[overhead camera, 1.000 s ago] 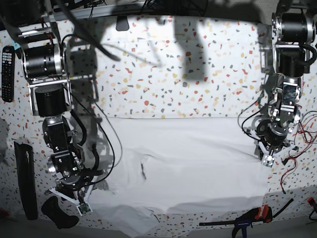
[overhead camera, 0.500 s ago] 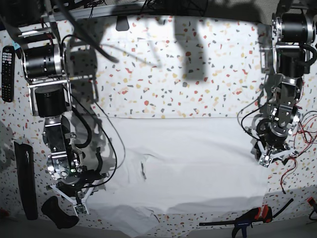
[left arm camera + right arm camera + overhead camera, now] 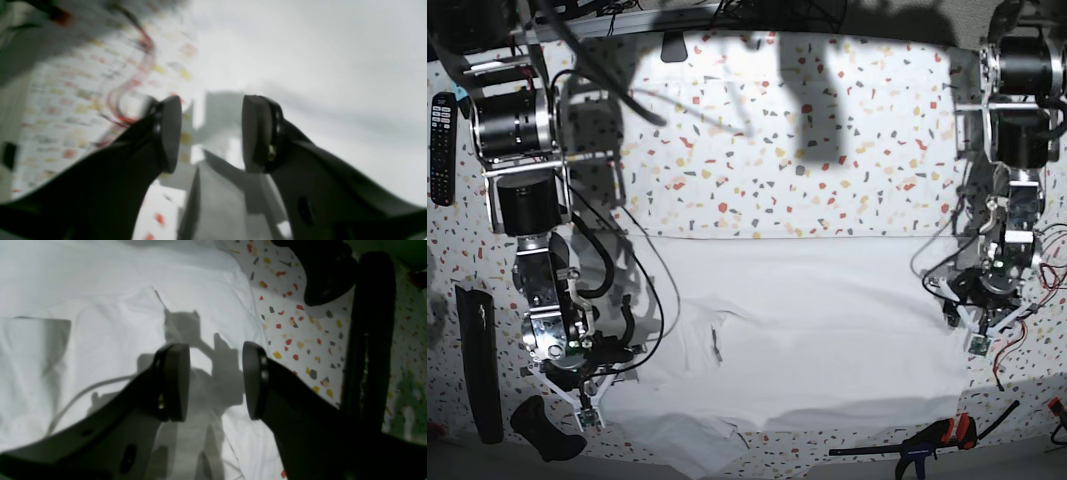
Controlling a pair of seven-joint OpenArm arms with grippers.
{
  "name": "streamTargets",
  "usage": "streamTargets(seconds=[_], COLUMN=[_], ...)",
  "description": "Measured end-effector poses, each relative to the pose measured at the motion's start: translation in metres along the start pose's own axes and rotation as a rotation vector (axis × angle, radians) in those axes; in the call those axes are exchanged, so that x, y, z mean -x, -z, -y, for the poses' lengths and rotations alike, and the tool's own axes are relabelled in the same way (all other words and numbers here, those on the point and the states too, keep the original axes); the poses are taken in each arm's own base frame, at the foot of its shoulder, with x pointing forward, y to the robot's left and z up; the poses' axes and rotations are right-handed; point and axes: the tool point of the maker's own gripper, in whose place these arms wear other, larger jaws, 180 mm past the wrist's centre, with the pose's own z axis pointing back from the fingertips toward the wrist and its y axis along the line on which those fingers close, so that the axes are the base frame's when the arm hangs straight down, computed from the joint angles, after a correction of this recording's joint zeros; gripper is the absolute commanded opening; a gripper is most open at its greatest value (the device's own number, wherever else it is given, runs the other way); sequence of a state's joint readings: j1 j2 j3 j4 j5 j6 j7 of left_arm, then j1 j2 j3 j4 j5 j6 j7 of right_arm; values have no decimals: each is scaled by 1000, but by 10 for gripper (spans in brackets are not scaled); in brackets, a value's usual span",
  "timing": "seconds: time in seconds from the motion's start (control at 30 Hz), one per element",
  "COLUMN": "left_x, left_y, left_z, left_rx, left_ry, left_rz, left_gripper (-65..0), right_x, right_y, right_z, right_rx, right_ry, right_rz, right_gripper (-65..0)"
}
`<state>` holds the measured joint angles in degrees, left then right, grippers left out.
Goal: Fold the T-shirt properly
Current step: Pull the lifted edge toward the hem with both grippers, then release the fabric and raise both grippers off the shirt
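The white T-shirt (image 3: 827, 320) lies spread flat across the front half of the speckled table, with a folded layer and creases near its front left corner. My left gripper (image 3: 979, 338) hovers at the shirt's right edge. In the left wrist view, the left gripper (image 3: 211, 133) is open with nothing between its fingers, and the shirt (image 3: 317, 66) is blurred beyond it. My right gripper (image 3: 584, 410) is at the shirt's front left corner. The right wrist view shows the right gripper (image 3: 216, 381) open well above the cloth (image 3: 100, 340), holding nothing.
A remote (image 3: 442, 145) lies at the far left edge. Black objects (image 3: 477, 365) sit by the left front, near my right arm. A black and orange clamp (image 3: 927, 440) lies at the front edge. Red wires (image 3: 1017, 335) trail beside the left gripper.
My left gripper has gone from shut to open at the shirt's right edge and shifted slightly right. The right arm has turned a little and edged left, still open.
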<state>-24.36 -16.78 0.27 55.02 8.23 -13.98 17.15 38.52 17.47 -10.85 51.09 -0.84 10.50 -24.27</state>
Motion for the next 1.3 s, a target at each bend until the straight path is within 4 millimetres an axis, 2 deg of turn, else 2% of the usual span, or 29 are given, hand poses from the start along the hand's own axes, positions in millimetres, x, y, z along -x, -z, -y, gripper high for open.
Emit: streamTargets(seconds=[0.17, 0.27, 0.4, 0.47, 0.57, 0.67, 0.77, 0.9, 1.0, 1.07, 1.3], left_x=[-31, -33, -7, -1, -5, -17, -16, 1, 10, 13, -6], left_y=[-38, -61, -64, -67, -68, -66, -57, -35, -26, -18, 19], left_z=[24, 37, 50, 64, 73, 70, 65, 63, 74, 74, 31], left_rx=[57, 75, 125, 193, 227, 229, 228, 251, 340, 346, 239], left_ry=[-17, 6, -56, -71, -88, -111, -135, -244, -260, -286, -306], left_rz=[165, 210, 145, 140, 151, 181, 163, 69, 41, 56, 87], left_gripper=[-373, -390, -397, -397, -397, -416, -465, -465, -465, -465, -465], right_x=[2, 1, 1, 1, 1, 1, 0, 0, -1, 0, 0], right_y=[0, 0, 0, 0, 0, 0, 0, 0, 0, 0, 0], right_z=[1, 1, 1, 1, 1, 1, 0, 0, 0, 0, 1], right_rx=[2, 2, 2, 2, 2, 2, 1, 1, 0, 0, 2], right_ry=[0, 0, 0, 0, -1, -1, 0, 0, 0, 0, -1], right_rz=[-7, -5, -4, -4, -4, -4, -2, -3, 1, 1, -1], right_gripper=[-393, -393, -393, -393, -393, -393, -393, -393, -393, -393, -393])
